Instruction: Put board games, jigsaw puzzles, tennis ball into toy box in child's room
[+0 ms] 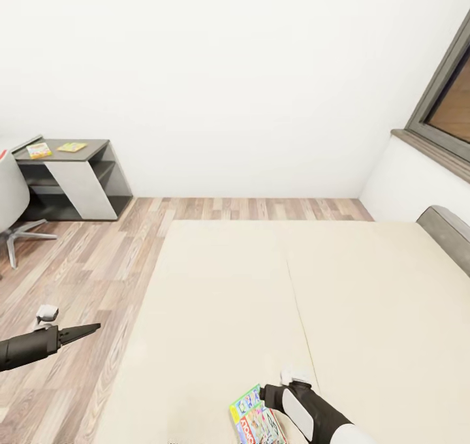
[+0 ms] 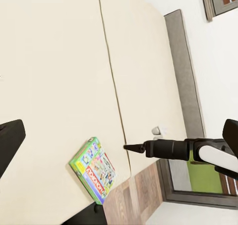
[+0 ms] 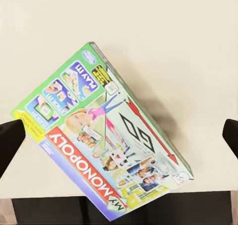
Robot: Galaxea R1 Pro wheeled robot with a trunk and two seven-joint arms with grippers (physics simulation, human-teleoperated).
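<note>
A colourful Monopoly board game [image 3: 106,140] lies flat on the cream bed [image 1: 365,313], near its front edge [image 1: 254,419]. My right gripper [image 3: 124,131] hangs above the box, open, with one dark finger on each side and nothing held. In the head view the right gripper [image 1: 266,392] sits just beside the box's far corner. My left gripper [image 1: 94,328] hovers over the wood floor left of the bed, open and empty. From the left wrist view the board game [image 2: 96,170] and the right arm [image 2: 168,148] both show. Two small flat boxes [image 1: 39,149] [image 1: 72,147] lie on a far grey desk.
The grey desk [image 1: 91,170] stands against the back wall at the far left, with a swivel chair [image 1: 13,222] in front of it. Wood floor [image 1: 78,268] runs between desk and bed. A grey headboard [image 1: 450,232] and a window [image 1: 450,104] are on the right.
</note>
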